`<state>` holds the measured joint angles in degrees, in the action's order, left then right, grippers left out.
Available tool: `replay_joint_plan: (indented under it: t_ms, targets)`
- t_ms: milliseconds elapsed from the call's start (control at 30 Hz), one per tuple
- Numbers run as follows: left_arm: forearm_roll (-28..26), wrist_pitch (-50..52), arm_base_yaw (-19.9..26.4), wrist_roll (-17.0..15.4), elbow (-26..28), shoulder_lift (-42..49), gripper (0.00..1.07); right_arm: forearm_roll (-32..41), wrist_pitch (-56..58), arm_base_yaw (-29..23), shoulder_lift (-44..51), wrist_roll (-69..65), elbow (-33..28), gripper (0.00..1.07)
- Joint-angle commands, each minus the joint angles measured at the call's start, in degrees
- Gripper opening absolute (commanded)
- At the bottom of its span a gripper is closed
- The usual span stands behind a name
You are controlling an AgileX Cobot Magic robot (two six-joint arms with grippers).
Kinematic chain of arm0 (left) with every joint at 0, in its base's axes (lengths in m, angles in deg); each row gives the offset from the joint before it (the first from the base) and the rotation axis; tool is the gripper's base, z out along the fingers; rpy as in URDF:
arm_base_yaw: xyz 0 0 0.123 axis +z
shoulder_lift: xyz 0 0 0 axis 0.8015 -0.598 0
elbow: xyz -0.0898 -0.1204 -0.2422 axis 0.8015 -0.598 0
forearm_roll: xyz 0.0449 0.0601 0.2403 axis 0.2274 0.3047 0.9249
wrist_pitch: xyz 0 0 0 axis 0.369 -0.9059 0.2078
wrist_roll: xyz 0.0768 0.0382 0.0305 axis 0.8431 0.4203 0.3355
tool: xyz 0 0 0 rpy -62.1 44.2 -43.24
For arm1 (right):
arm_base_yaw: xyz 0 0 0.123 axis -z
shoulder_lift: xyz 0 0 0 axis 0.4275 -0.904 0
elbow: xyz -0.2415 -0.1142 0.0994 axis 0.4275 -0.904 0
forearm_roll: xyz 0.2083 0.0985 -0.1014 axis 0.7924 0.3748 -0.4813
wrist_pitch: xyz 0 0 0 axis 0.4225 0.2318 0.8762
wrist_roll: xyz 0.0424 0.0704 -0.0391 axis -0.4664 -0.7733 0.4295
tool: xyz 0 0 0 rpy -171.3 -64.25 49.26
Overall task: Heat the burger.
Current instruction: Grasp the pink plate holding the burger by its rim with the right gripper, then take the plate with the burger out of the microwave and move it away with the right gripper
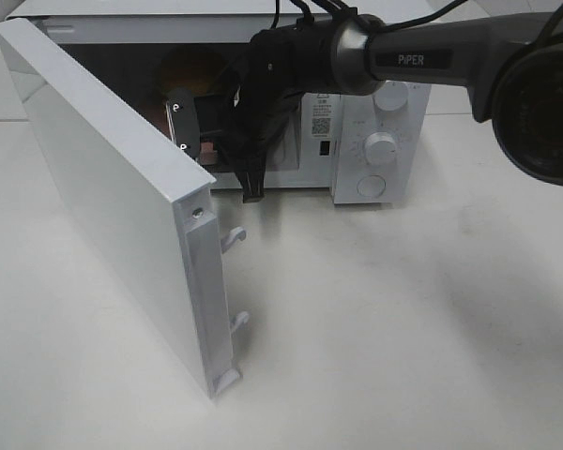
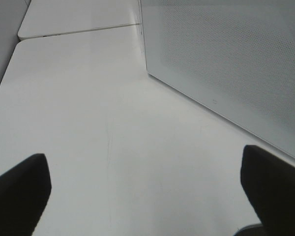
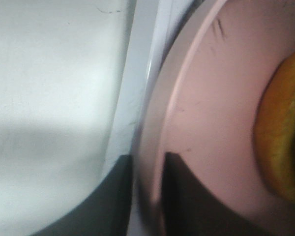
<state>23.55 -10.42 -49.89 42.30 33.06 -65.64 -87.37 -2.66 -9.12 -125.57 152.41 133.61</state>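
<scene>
My right end effector (image 3: 147, 196) is clenched on the pink plate (image 3: 206, 98) rim; the burger (image 3: 280, 137) sits at the plate's three o'clock; my left end effector (image 2: 145, 196) hangs released.

Burger sitting inside the open microwave

The burger (image 1: 192, 70) is resting on a pink plate (image 3: 211, 123) at the back of the scene, left of centre, its golden-brown bun showing dimly in the cavity, its orange-yellow edge (image 3: 280, 142) lying just beside the plate's rim.

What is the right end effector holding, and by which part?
The right end effector pinches the pink plate by its rim, the burger on it. The left end effector holds nothing.
</scene>
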Motion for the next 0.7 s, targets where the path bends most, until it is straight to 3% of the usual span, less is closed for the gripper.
replay_joint_plan:
  t_ms: [33, 700]
  targets:
    - [-0.2, -0.2, 0.1, -0.3, -0.1, 0.2, 0.98, -0.3, -1.9, 0.2, -0.1, -0.1, 0.4, 0.00]
    - [-0.2, -0.2, 0.1, -0.3, -0.1, 0.2, 0.98, 0.3, 3.8, -1.1, 1.6, 4.6, 0.3, 0.00]
